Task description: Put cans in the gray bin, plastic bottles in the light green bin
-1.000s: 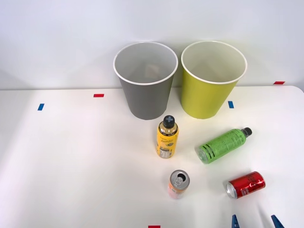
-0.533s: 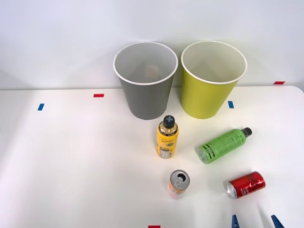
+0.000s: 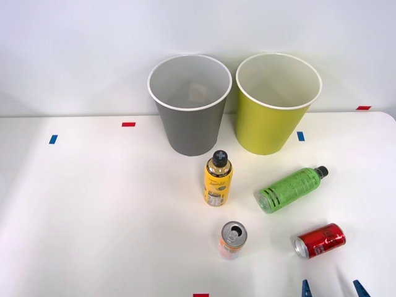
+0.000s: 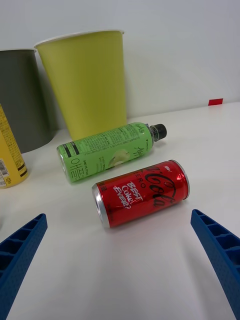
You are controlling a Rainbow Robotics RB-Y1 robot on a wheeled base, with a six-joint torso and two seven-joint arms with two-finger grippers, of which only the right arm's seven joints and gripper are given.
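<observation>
Nothing sorted yet: all 4 items sit on the desk (image 3: 93,204), both bins look empty as far as the front view shows. Step in hand looks like the approach to the first pick, the red can (image 3: 320,241). Right hand (image 3: 332,289) is wide open, holding nothing, hovering just near-side of the red can with the can roughly centred between its fingers (image 4: 20,255) in the wrist view. Red can lies on its side, silver top pointing toward the pale orange can (image 3: 233,239), which stands upright well to the left of it. Green bottle (image 3: 289,189) lies on its side just beyond the red can; yellow bottle (image 3: 218,178) stands upright farther left and beyond. Gray bin (image 3: 190,105) and light green bin (image 3: 278,103) stand side by side well beyond the red can, at the desk's back edge. Next move, my read: advance and lower so the fingers straddle the can body, close, lift, carry to the gray bin. Risk: can may roll on contact.
</observation>
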